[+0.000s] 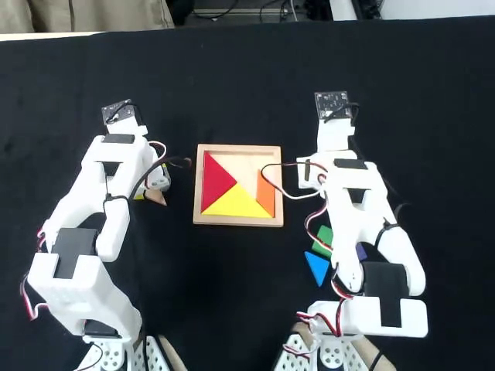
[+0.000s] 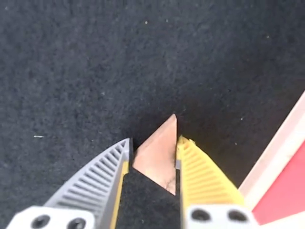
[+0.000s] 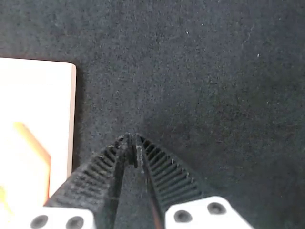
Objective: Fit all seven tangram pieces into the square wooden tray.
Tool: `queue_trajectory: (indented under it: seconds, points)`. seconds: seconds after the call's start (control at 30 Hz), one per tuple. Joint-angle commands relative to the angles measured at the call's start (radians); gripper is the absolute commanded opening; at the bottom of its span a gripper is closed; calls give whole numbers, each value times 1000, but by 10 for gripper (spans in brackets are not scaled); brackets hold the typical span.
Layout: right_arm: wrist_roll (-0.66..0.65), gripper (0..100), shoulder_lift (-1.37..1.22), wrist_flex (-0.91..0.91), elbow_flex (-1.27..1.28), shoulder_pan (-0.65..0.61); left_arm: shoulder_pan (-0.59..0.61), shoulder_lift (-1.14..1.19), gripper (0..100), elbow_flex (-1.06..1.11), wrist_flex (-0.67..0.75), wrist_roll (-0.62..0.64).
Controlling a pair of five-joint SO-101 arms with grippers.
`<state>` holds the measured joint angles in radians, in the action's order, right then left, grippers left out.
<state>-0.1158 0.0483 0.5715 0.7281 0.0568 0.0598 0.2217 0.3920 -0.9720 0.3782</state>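
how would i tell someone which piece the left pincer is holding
Find the tray mid-table, then look just beside it toward the left arm. There the left pincer grips a triangle. It is the only plain brown piece; its neighbours in the tray are red, yellow and orange.

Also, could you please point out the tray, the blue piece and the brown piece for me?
Tray point(image 1: 238, 148): high view, on its wooden rim.
Blue piece point(image 1: 317, 267): high view, middle of the triangle.
Brown piece point(image 2: 157, 153): left wrist view, middle of its visible face.
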Motion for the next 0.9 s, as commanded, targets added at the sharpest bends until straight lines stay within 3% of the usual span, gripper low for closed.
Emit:
queue_trajectory:
  seconds: [0.0, 0.23, 0.37, 0.73, 0.87]
  points:
    - [-9, 11, 50, -15, -4, -6, -33, -32, 87, -87, -43, -9]
    - [-2, 11, 53, -18, -13, 68, -214, -167, 91, -193, -204, -14]
    - [-2, 11, 53, -18, -21, 83, -308, -235, 91, -214, -209, -103]
    - [84, 11, 50, -46, -39, 196, -483, -74, 91, -249, 0, -137]
    - [83, 11, 47, -52, -38, 192, -527, 20, 91, -326, 6, -130]
